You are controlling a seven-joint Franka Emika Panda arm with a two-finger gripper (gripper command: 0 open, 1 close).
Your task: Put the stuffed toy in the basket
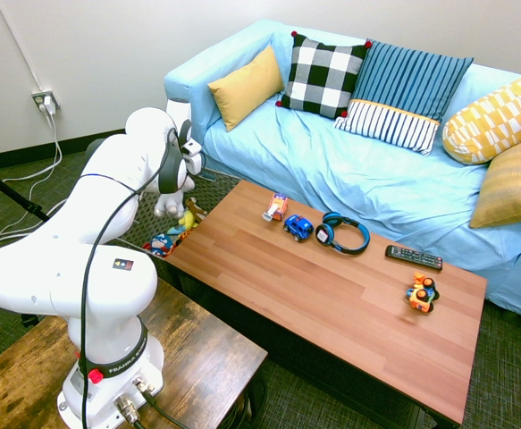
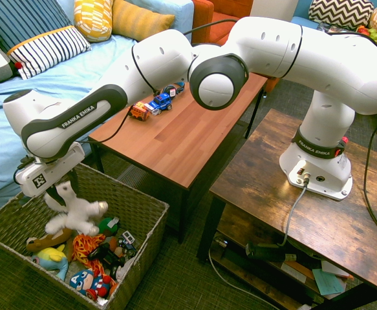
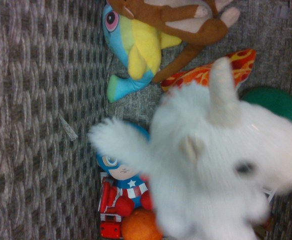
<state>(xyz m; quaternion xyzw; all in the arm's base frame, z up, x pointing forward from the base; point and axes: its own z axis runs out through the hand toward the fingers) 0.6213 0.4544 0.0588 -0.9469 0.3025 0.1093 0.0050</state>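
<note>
The stuffed toy (image 2: 74, 211), a white plush unicorn, hangs low inside the basket (image 2: 138, 248), just above the toys lying there. My gripper (image 2: 57, 194) is shut on the plush near its head. In the first exterior view the stuffed toy (image 1: 164, 204) peeks out below the arm, over the dark woven basket (image 1: 133, 229). Blurred and close, the stuffed toy (image 3: 221, 165) fills much of the wrist view.
A brown monkey (image 2: 46, 237), a blue-yellow plush (image 2: 50, 257), a flame-print toy (image 2: 85, 244) and a hero doll (image 2: 88, 283) lie in the basket. The coffee table (image 2: 188, 132) with toy cars (image 2: 150, 106) stands close beside it. The blue sofa (image 1: 349, 170) is behind.
</note>
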